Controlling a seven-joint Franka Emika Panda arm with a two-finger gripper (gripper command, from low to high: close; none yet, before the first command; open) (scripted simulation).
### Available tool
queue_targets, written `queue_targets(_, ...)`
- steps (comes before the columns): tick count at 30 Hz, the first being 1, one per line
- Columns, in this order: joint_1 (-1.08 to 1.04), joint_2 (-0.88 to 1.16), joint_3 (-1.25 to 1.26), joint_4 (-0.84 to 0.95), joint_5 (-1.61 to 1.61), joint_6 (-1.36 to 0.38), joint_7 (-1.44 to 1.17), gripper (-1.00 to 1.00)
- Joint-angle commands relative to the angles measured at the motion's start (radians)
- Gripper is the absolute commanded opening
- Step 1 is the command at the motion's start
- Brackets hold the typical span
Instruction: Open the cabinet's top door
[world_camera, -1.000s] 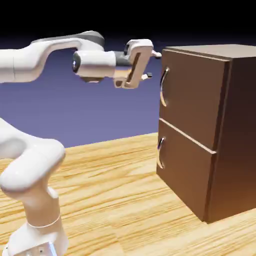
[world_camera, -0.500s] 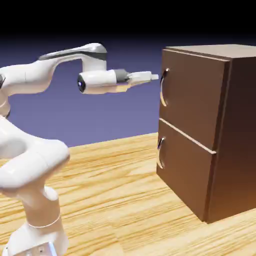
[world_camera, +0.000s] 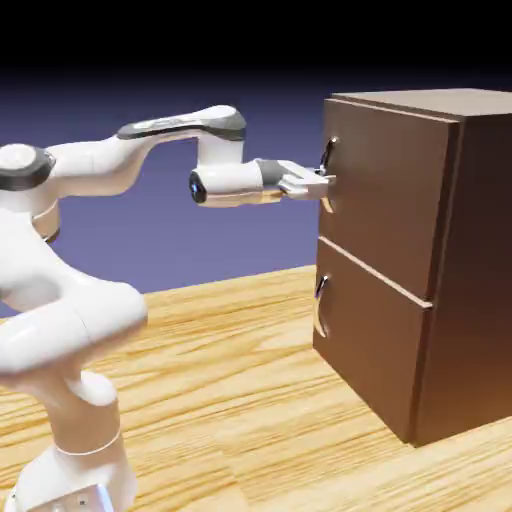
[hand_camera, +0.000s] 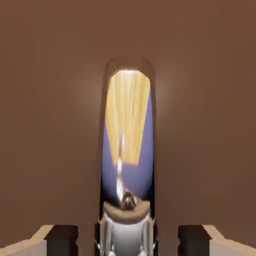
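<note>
Hand view fills with the curved silver metal handle (hand_camera: 127, 150); outside, white two-finger gripper (world_camera: 322, 184) is open around it on the flat dark brown top door (world_camera: 385, 190), fingertips hidden.

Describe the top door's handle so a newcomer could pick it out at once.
Find the tall dark brown cabinet on the wooden table. Its front has two stacked panels; take the top door. Its handle is the upper curved silver bar, the one at the gripper, not the lower one.

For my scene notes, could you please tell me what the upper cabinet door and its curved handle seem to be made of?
The flat dark brown top door looks like matt wood or a smooth brown laminate; no grain shows. Its curved silver handle looks like polished metal: it mirrors the yellow tabletop and the violet backdrop.
</note>
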Motion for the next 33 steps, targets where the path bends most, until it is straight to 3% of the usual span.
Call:
queue_targets(1, 0.036, 0.012, -0.021, -0.034, 0.001, -0.027, -0.022, -1.00)
queue_targets(10, 0.363, 0.054, -0.248, -0.335, -0.138, -0.254, -0.071, -1.00)
queue_targets(19, 0.641, -0.028, -0.566, -0.621, -0.446, -0.504, -0.009, -1.00)
queue_targets(33, 0.699, -0.169, -1.074, -0.826, -1.024, -0.884, 0.068, -1.00)
